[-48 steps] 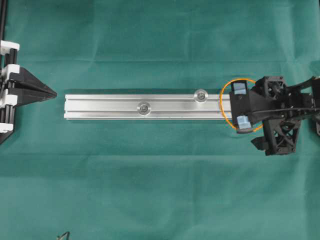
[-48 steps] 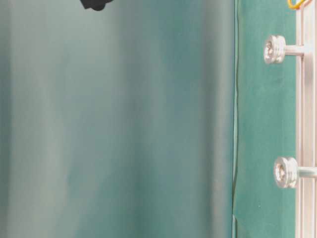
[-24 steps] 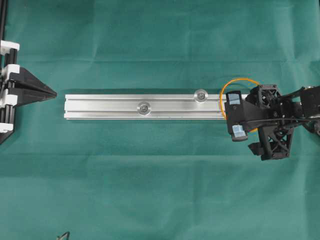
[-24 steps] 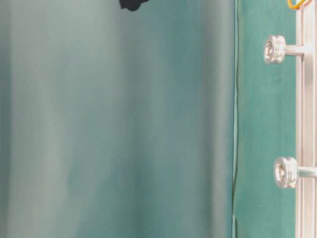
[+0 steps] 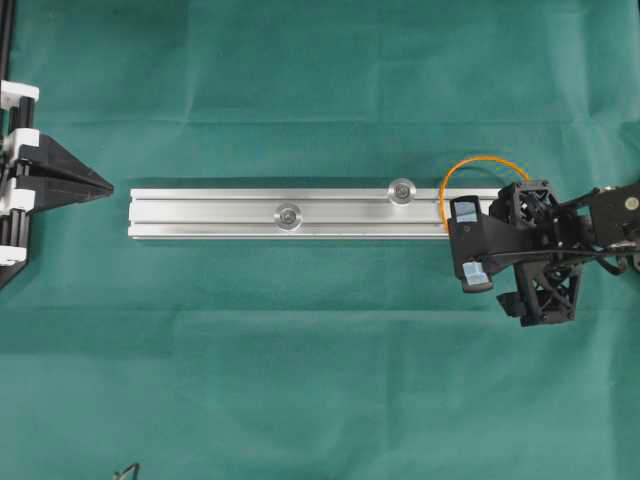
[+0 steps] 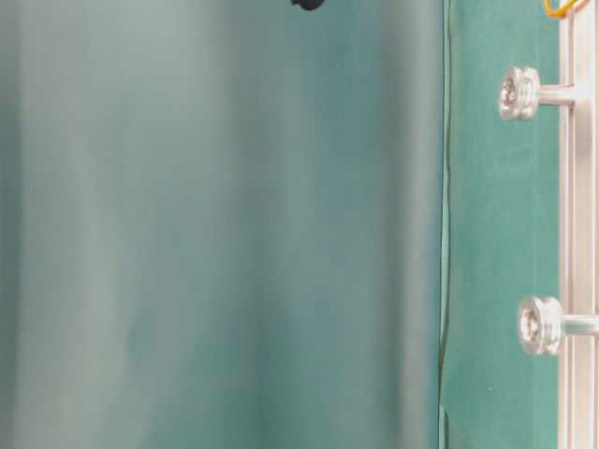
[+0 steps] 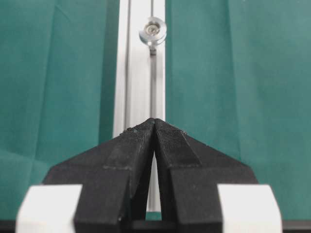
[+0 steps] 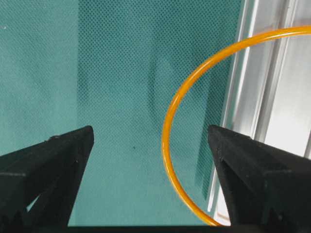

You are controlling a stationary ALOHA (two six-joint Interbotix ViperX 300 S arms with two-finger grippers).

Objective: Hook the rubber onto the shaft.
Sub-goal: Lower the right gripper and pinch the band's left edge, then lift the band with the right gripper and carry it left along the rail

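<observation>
The orange rubber (image 5: 478, 161) lies loose over the right end of the silver rail (image 5: 220, 213), partly on the green cloth. Two silver shafts stand on the rail, one (image 5: 402, 190) near the rubber and one (image 5: 289, 214) further left. My right gripper (image 5: 470, 243) hovers open at the rail's right end and covers the loop's near side. In the right wrist view the rubber (image 8: 167, 141) curves between the open fingers, nearer the right one, touching neither. My left gripper (image 5: 105, 187) is shut and empty, off the rail's left end, pointing along the rail (image 7: 141, 73).
Green cloth covers the whole table. A bit of black cable (image 5: 127, 470) shows at the bottom left edge. The table-level view shows both shafts (image 6: 518, 93) (image 6: 537, 325) from the side and a black piece of the right arm (image 6: 307, 4) at the top.
My right gripper has come down lower, still open, uncovering more of the rubber's far arc. The rubber and the left gripper have not moved.
</observation>
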